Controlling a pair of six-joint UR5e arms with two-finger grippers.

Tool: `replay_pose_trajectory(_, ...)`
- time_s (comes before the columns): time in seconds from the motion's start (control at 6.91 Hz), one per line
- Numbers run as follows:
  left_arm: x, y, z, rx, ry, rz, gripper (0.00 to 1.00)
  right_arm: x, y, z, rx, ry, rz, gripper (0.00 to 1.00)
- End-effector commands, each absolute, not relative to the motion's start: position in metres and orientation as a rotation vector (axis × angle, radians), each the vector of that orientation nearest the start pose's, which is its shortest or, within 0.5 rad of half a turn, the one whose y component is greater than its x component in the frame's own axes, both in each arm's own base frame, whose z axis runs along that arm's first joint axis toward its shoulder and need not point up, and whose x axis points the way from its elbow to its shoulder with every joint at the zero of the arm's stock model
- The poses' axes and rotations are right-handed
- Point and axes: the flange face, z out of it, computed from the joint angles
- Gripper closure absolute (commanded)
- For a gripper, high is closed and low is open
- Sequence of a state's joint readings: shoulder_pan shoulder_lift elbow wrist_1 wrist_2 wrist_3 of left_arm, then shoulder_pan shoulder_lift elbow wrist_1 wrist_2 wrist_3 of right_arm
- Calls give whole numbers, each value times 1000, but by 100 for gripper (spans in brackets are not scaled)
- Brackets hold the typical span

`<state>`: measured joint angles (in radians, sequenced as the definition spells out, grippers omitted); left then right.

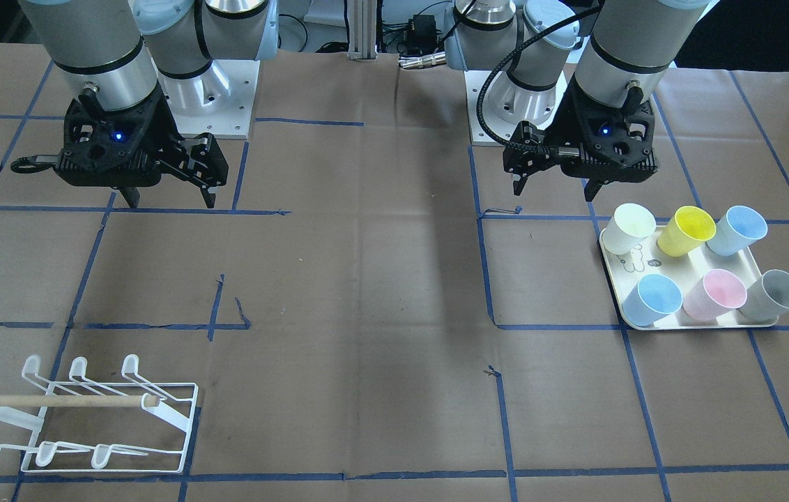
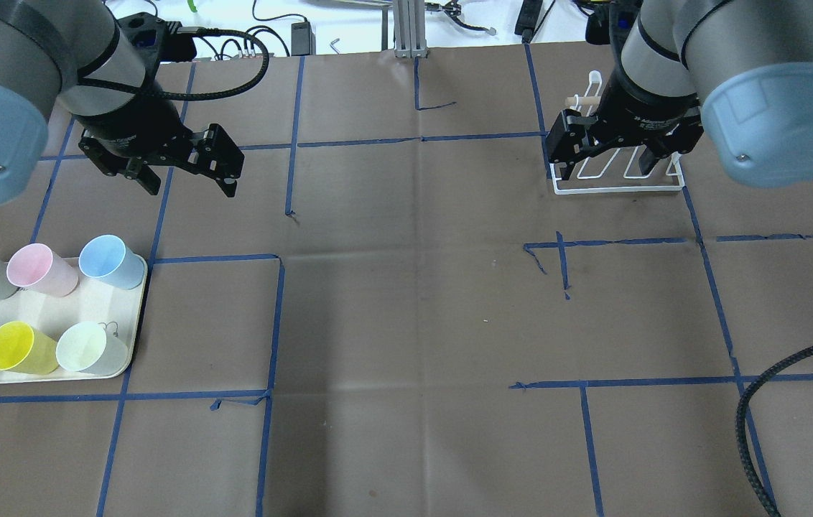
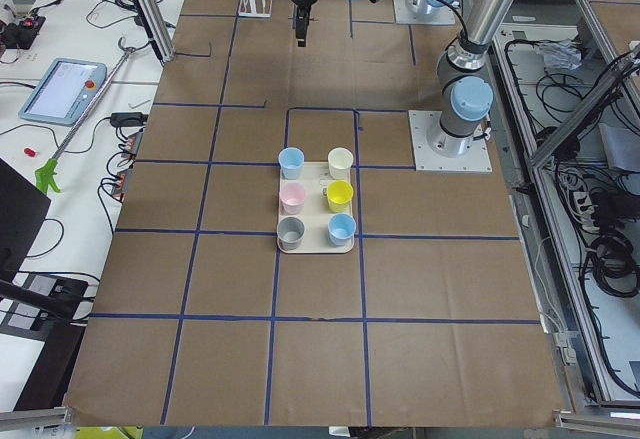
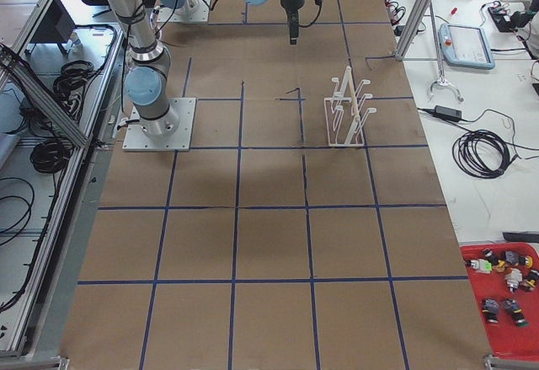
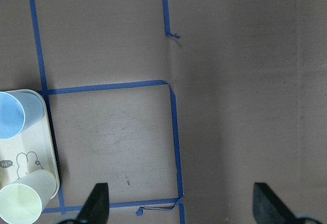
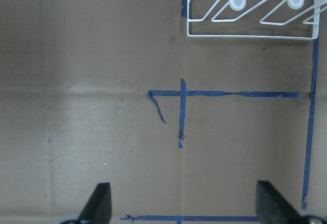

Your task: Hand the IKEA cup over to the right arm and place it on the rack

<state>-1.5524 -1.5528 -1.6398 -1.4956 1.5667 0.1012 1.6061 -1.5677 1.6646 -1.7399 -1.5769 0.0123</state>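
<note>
Several pastel cups stand on a cream tray (image 1: 673, 263): white (image 1: 628, 226), yellow (image 1: 687, 230), light blue (image 1: 736, 230), blue (image 1: 652, 300), pink (image 1: 715, 294) and grey (image 1: 774, 296). My left gripper (image 1: 556, 188), on the arm with the ribbed hose, hangs open and empty above the table, just robot-side of the tray. My right gripper (image 1: 170, 199) is open and empty, high over the table. The white wire rack (image 1: 109, 418) with its wooden dowel stands on the operators' side of it. In the overhead view the right gripper (image 2: 607, 169) partly hides the rack (image 2: 622, 190).
Brown paper with a blue tape grid covers the table (image 2: 406, 301). The left wrist view shows the tray's corner (image 5: 30, 157) with a blue cup (image 5: 10, 119) and the white cup (image 5: 25, 201). The right wrist view shows the rack's edge (image 6: 250, 34). A red parts bin (image 4: 505, 294) sits off-table.
</note>
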Motion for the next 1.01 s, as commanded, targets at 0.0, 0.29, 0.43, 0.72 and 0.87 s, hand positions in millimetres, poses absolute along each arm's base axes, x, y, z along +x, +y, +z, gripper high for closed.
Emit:
replay_pose_trajectory(0.0, -125, -488, 471, 130, 3140, -41, 0, 150, -493, 457, -36, 3144, -114, 0)
replay_pose_trajectory(0.29, -125, -488, 470, 133, 3140, -39, 0, 150, -493, 457, -36, 3144, -114, 0)
replay_pose_trajectory(0.43, -125, -489, 470, 130, 3140, -36, 0, 150, -493, 458, -36, 3144, -116, 0)
replay_pose_trajectory(0.72, -124, -485, 472, 135, 3140, -44, 0, 150, -493, 458, -36, 3144, -116, 0)
replay_pose_trajectory(0.87, -122, -482, 471, 130, 3140, -39, 0, 150, -493, 458, -36, 3144, -116, 0)
